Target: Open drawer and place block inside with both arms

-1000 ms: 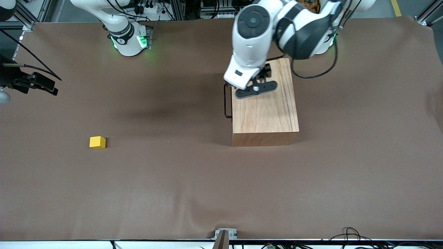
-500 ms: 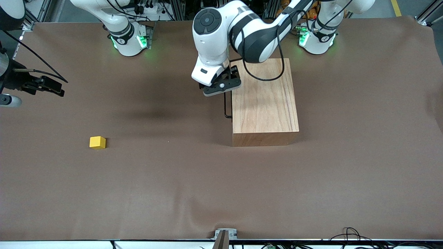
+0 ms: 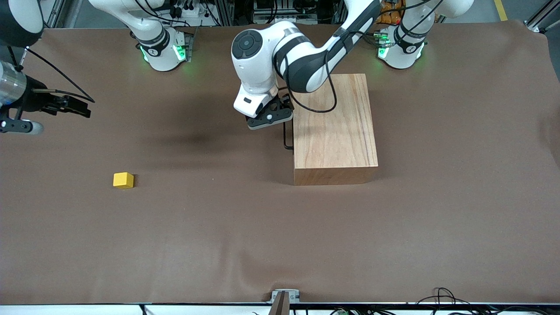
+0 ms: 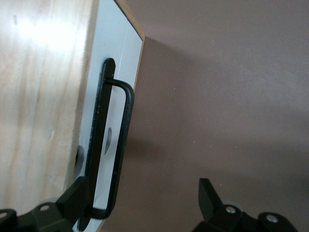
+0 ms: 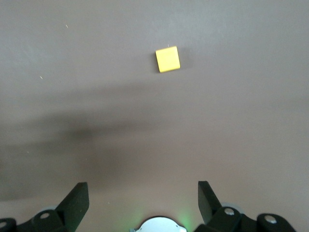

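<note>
Our left tool [image 4: 145, 203] hung spread beside the drawer's handle [image 4: 113, 150]; we judged centring before clamping wise; right tool [image 5: 142, 203] waited, spread.

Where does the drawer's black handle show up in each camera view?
Front view: handle on the wooden box side facing the right arm's end, just below the left gripper.
Left wrist view: handle against the white drawer front, by one finger.
Right wrist view: not visible.
Shared landmark: the wooden box.

Even overhead light is flooding the brown cloth-covered worktop [image 3: 218, 245], casting soft smeared shadows. Glare is washing out the light wooden box top [image 4: 38, 43] in the left wrist view.
</note>
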`<state>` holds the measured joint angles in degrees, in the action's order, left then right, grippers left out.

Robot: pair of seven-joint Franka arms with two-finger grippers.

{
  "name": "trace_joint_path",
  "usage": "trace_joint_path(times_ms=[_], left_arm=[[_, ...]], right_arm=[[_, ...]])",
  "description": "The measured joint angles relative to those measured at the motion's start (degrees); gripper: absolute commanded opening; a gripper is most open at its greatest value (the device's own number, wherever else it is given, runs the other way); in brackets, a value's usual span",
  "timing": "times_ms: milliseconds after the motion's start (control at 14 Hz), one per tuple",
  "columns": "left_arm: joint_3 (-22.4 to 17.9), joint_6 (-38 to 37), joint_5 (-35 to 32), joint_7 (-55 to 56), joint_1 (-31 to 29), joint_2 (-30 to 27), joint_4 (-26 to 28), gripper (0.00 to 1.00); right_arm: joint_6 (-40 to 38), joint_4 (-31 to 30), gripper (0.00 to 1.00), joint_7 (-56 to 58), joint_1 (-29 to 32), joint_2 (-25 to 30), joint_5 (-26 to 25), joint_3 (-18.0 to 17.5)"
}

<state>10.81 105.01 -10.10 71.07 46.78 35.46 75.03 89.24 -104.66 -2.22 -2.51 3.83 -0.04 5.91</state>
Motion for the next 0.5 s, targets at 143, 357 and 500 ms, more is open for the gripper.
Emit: trace_joint_path(times_ms=[143, 357, 500], left_arm=[[0.0, 0.3, -2.2, 0.0, 0.8, 1.1, 0.0, 1.0], [0.0, 0.4, -3.5, 0.0, 1.9, 2.2, 0.0, 1.0], [0.0, 0.3, -3.7, 0.0, 1.9, 2.4, 0.0, 1.0]], right_arm=[[0.0, -1.1, 1.0, 0.0, 0.3, 0.2, 0.0, 0.1], [-0.1, -1.9, 1.0, 0.0, 0.4, 1.0, 0.0, 0.1], [1.0, -2.6, 1.0, 0.0, 0.5, 1.6, 0.0, 0.1]])
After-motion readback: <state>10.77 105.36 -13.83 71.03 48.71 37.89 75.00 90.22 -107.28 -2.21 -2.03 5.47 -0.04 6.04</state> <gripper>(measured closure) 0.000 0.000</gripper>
